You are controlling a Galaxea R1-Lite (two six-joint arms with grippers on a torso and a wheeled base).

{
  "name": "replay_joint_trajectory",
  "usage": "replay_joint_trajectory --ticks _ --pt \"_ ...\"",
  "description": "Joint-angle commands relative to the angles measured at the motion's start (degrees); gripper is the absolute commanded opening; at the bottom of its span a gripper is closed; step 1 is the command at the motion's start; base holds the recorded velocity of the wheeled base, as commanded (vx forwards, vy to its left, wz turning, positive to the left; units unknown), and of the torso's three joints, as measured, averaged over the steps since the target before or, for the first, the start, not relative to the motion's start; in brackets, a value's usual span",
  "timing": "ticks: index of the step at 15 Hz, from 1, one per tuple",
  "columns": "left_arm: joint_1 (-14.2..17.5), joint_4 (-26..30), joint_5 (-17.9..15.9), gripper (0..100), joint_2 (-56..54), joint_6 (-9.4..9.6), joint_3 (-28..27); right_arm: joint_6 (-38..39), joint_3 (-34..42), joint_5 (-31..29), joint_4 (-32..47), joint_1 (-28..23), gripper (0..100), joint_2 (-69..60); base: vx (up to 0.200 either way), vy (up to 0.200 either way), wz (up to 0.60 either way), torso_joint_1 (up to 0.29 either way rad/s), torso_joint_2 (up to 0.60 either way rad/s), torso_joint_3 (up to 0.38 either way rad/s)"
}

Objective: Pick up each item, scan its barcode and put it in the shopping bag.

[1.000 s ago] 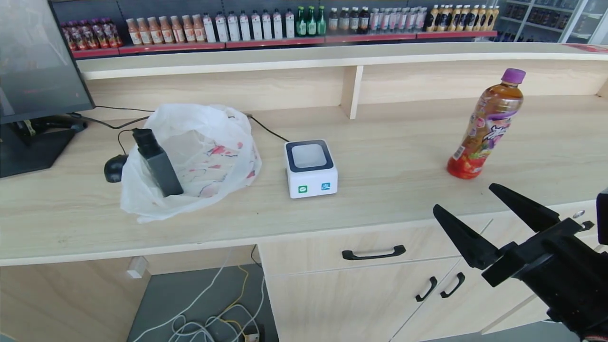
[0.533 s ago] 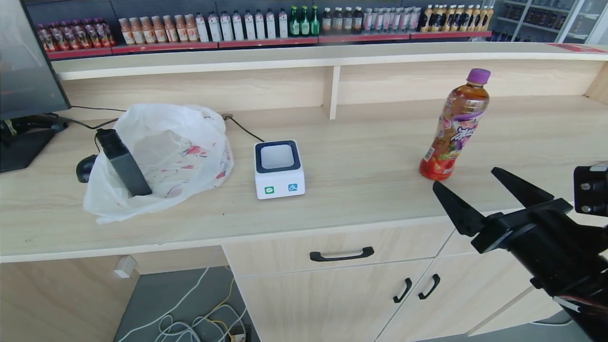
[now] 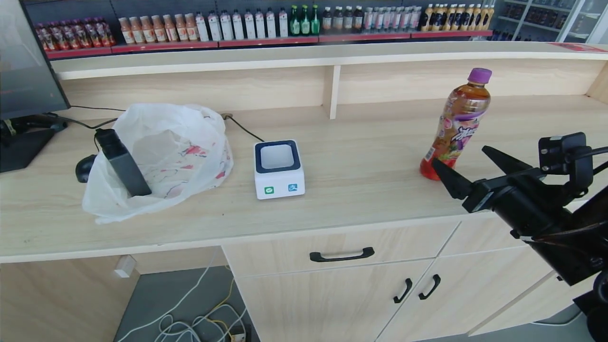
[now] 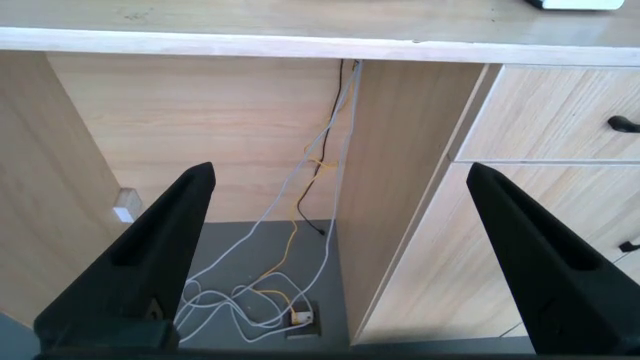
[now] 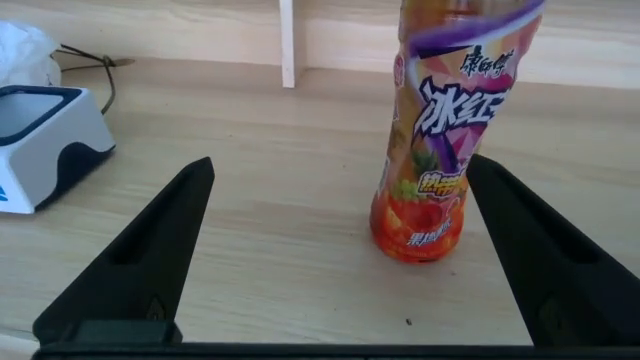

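A tea bottle (image 3: 454, 125) with a purple cap stands upright on the wooden counter at the right; its lower half (image 5: 440, 150) faces the right wrist camera. My right gripper (image 3: 468, 165) (image 5: 340, 210) is open just in front of the bottle, at counter height, fingers apart and not touching it. The white scanner box (image 3: 278, 168) (image 5: 40, 145) sits mid-counter. Left of it lies the white shopping bag (image 3: 161, 156), mouth open, with a dark box (image 3: 122, 163) leaning in it. My left gripper (image 4: 340, 230) hangs open below the counter edge, over cables on the floor.
A monitor (image 3: 26, 57) and a mouse (image 3: 84, 168) sit at the counter's far left, with a cable running behind the bag. A raised back ledge (image 3: 332, 52) and a divider (image 3: 332, 92) bound the counter. Drawers with black handles (image 3: 342, 255) lie below.
The head camera panned right in the first half second. My right gripper rose and moved forward toward the bottle, its tips now level with the bottle's base. Bottle, scanner and bag stayed put.
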Motion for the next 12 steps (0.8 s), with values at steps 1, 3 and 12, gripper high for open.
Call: replay_joint_trajectory --ticks 1,3,12 --pt "0.04 0.00 0.01 100 -0.02 0.00 0.00 -0.17 0.44 0.12 -0.06 0.27 100 1.05 0.000 0.000 0.00 0.000 0.00 0.000" --pt "0.04 0.00 0.01 100 -0.02 0.00 0.00 -0.17 2.64 -0.49 -0.06 3.43 100 -0.09 0.000 0.000 0.00 0.000 0.00 0.000" --pt "0.04 0.00 0.01 100 -0.02 0.00 0.00 0.18 1.94 -0.58 -0.06 4.14 100 -1.14 0.000 0.000 0.00 0.000 0.00 0.000"
